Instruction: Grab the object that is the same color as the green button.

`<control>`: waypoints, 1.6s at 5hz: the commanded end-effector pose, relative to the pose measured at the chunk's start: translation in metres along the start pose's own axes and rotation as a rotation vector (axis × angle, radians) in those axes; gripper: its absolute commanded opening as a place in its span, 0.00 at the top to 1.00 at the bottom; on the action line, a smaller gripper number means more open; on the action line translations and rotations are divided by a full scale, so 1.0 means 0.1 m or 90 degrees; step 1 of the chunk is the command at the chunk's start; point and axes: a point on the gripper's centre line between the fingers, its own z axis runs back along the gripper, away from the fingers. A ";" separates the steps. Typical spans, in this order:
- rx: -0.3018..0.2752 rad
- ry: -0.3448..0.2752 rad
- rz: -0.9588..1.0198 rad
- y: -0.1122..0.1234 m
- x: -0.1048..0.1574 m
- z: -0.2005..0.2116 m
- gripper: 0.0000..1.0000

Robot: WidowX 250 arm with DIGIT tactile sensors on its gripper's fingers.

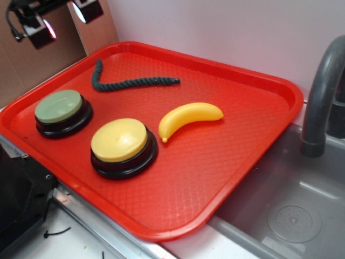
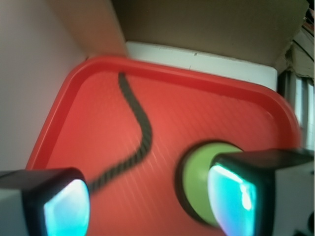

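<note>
Red plastic tray (image 1: 226, 178): taken as the landmark for all entries, set beside a grey sink basin (image 1: 294, 216) with a dark faucet (image 1: 318, 102). Dark green twisted rope piece (image 1: 132, 82): lay flat near the tray's far-left corner, bent into an open V, one leg pointing at the far rim, the other running toward the tray's middle; touching nothing else, so apparently free for a top-down pinch. Green button (image 1: 59, 106): pale sage dome on a black base, sat at the tray's left edge, near the rope's bend but apart from it; judged to serve only as the colour reference. Yellow-topped button (image 1: 119, 140): stood just beside the green one, closer to the tray's near rim. Yellow banana (image 1: 188, 118): lay near the tray's centre, well apart from the rope, a likely distractor. Gripper (image 2: 147, 199): hovered above the tray's far-left corner, fingers spread wide, nothing between them; in the wrist view the rope ran up between the two pads (image 2: 66, 206), the green button partly hidden behind one pad. Raised and open, presumably pending descent onto the rope.
</note>
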 end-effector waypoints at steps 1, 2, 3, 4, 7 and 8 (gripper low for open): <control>0.050 -0.036 0.041 -0.11 0.15 -0.60 0.00; 0.075 -0.040 0.049 -0.04 0.20 -0.80 0.00; 0.088 -0.047 0.044 0.00 0.22 -0.93 0.00; 0.086 -0.046 0.036 0.02 0.24 -1.03 0.00; 0.043 -0.011 0.015 0.05 0.23 -1.18 1.00; 0.030 0.019 -0.023 0.02 0.22 -1.15 1.00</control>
